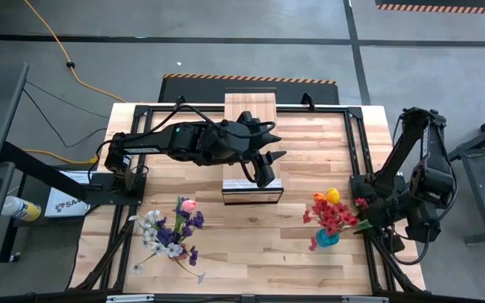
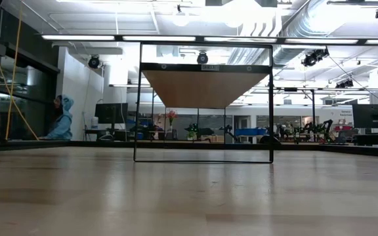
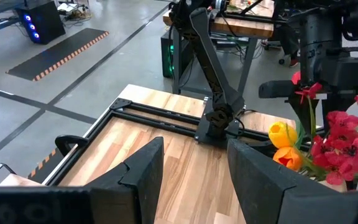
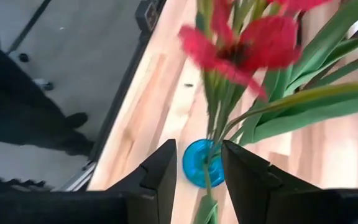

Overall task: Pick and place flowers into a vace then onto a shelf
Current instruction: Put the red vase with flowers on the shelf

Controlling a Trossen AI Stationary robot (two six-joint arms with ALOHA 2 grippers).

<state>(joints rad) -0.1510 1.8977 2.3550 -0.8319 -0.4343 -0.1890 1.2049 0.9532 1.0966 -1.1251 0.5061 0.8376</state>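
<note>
The blue vase [image 4: 199,163] of flowers [image 1: 331,212] is seen just below the spread right end effector [image 4: 197,177]; the left end effector [image 1: 268,164], also spread, is held above the shelf [image 1: 251,114].

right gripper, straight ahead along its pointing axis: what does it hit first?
Most likely the blue vase: in the right wrist view its rim sits between the open fingers of the right gripper. The green stems rising from it cross the same line, so they may brush first; depth is unclear.

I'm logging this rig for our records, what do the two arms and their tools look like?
Both arms are dark, near-black jointed links with black cabling. The left tool has two broad, wedge-shaped matte black fingers. The right tool has matching black fingers. No markings visible.
</note>
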